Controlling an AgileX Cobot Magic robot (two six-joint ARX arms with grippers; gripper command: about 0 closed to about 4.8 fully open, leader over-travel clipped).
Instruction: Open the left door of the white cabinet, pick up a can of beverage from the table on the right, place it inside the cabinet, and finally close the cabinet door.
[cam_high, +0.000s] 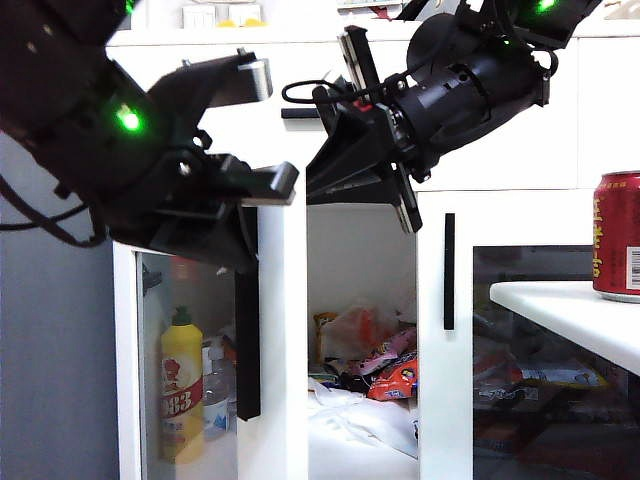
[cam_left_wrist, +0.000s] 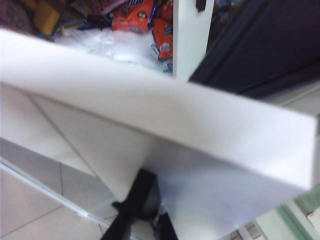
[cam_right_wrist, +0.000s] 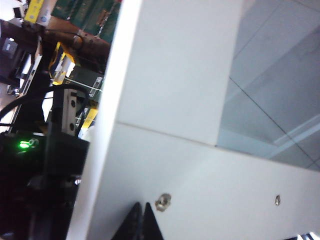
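Observation:
The white cabinet (cam_high: 600, 120) has its left door (cam_high: 282, 350) swung open towards the camera, black bar handle (cam_high: 248, 350) facing out. My left gripper (cam_high: 238, 250) is at the handle on the door's outer face. Its dark, blurred fingertips (cam_left_wrist: 120, 230) are almost together, with the handle's top (cam_left_wrist: 141, 187) between them. My right gripper (cam_high: 312, 187) reaches in from the upper right. It is shut (cam_right_wrist: 142, 212), tips against the door's white inner frame (cam_right_wrist: 175, 75) near a screw. The red can of beverage (cam_high: 617, 235) stands on the table (cam_high: 560, 310) at far right.
Inside the cabinet lie snack packets (cam_high: 390, 375) and white bags. A yellow bottle with a green cap (cam_high: 181, 385) shows through the open door's glass. The right door (cam_high: 520, 370) is closed, with a black handle (cam_high: 449, 270). A drawer handle (cam_high: 298, 113) sits above.

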